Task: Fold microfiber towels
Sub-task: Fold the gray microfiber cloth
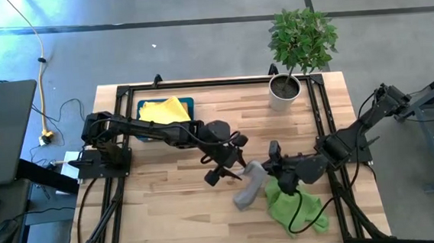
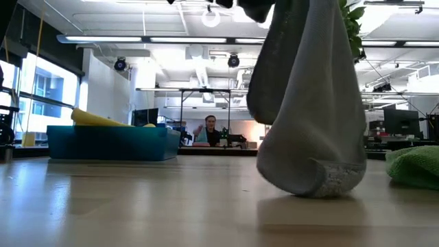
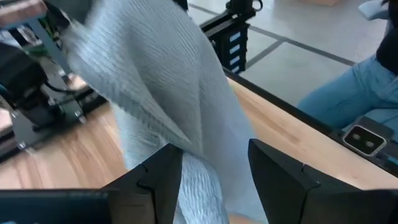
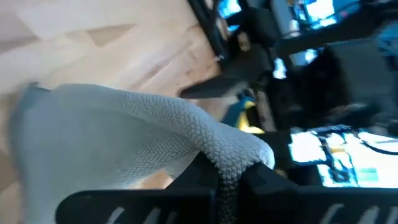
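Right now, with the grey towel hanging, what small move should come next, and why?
Probably close the left gripper on the grey towel: its fingers stand open around the hanging cloth, while the right gripper pinches another edge, so both could then spread it flat.

No text, label, brand, number or sign can be read in any view. The screens beyond the table in the right wrist view glow but show no letters that can be made out, and the wooden table [image 1: 168,194], the teal tray [image 1: 188,103] and the plant pot [image 1: 284,91] carry no readable marks.
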### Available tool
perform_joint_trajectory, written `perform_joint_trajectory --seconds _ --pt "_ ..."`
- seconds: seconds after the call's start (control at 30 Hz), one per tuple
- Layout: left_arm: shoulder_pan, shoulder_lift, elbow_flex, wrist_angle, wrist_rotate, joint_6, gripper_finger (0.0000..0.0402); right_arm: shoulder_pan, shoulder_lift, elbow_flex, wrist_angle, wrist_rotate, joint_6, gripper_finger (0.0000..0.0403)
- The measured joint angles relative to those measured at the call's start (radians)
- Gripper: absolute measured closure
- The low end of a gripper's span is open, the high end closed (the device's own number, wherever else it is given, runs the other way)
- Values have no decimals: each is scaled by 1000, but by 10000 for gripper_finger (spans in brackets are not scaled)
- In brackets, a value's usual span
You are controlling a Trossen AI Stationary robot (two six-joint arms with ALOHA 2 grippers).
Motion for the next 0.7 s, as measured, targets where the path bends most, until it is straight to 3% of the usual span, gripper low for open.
perform_joint_trajectory --seconds 0.3,0.47,0.7 --pt "0 0 0 -78 -22 -36 229 0 0 0 94 62 -81 403" --pt "0 0 0 -87 -135 -47 229 0 0 0 135 90 -113 403" --pt "0 0 0 -106 -217 -108 229 0 0 0 137 114 -114 403"
